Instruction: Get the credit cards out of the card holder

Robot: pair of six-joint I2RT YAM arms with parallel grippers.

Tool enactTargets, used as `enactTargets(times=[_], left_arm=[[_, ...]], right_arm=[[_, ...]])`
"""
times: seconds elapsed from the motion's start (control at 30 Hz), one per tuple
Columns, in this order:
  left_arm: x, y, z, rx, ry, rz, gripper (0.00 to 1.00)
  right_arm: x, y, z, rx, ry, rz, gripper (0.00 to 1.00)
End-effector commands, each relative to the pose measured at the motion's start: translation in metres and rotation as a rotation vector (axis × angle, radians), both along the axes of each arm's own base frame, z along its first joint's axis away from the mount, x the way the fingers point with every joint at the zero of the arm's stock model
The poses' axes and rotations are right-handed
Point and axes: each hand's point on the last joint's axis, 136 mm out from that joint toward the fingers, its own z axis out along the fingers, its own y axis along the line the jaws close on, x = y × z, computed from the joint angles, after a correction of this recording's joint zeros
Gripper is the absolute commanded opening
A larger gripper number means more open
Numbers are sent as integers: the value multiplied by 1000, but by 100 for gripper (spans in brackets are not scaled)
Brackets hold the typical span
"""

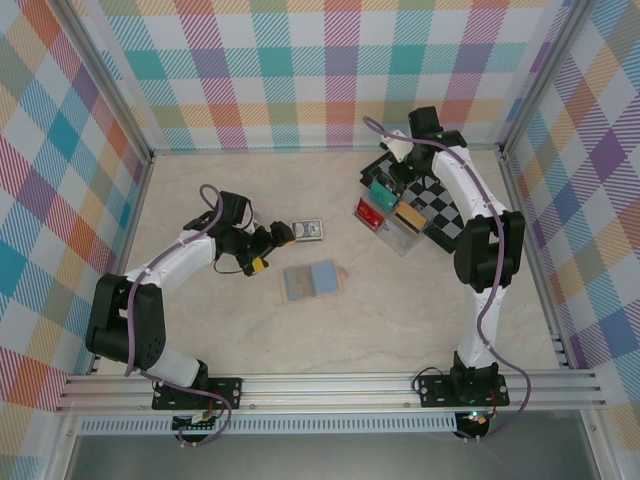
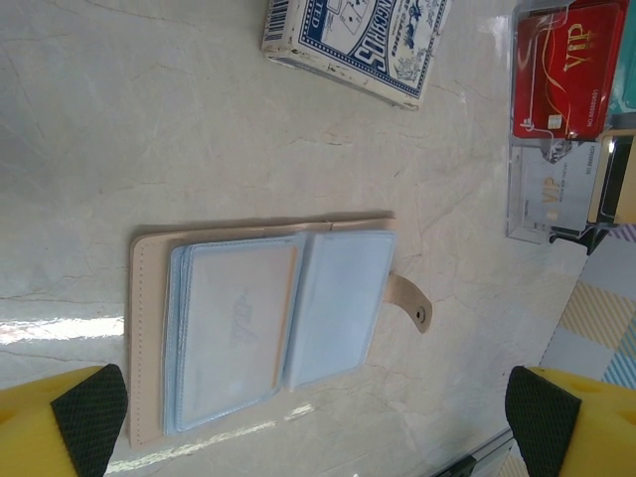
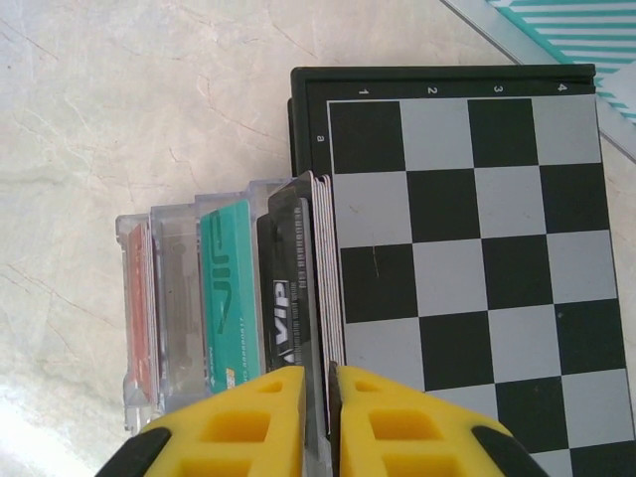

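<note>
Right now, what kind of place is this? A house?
Probably a robot practice booth, not a house: plaid walls box in the table, two robot arms are bolted to a metal rail, with a card holder and chessboard set out.

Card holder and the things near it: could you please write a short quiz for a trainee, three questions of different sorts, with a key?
1. True or false: the card holder is folded shut.
2. Seen from the robot, which thing lies directly beyond the card holder?
A. playing-card pack
B. chessboard
C. red card
3. In one word: is the left gripper open or shut?

Key: 1 false, it lies open with its clear pockets showing; 2 A; 3 open.
</note>
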Motion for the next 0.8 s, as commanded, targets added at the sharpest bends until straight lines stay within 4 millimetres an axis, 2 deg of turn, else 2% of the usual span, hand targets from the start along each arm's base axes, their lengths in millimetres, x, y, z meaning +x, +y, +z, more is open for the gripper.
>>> enactTargets(times=[0.0,0.1,0.2,0.33,0.43,0.57,0.7,0.77], left_arm=[[3,4,1,-10,-4,14,100],[2,4,0,-11,-1,17,100],[1,7,1,5,-3,25,100],[-5,15,-1,43,1,41,100],[-11,19,-2,60,2,50,100],[-20,23,-4,68,9,55,99],[-31,28,-11,82,25,62,96],[-36,32,-16,99,36,70,95]], right_arm=[[-2,2,17,42,-12,-14,16],[-6,5,25,79,-5,-28,17],[-13,13,43,168,-6,-59,23],[-33,30,74,361,22,-120,37],[-56,43,86,523,68,-196,42],[-90,59,88,663,148,-278,52],[-129,82,73,685,216,-314,61],[-150,101,62,658,253,-289,63]])
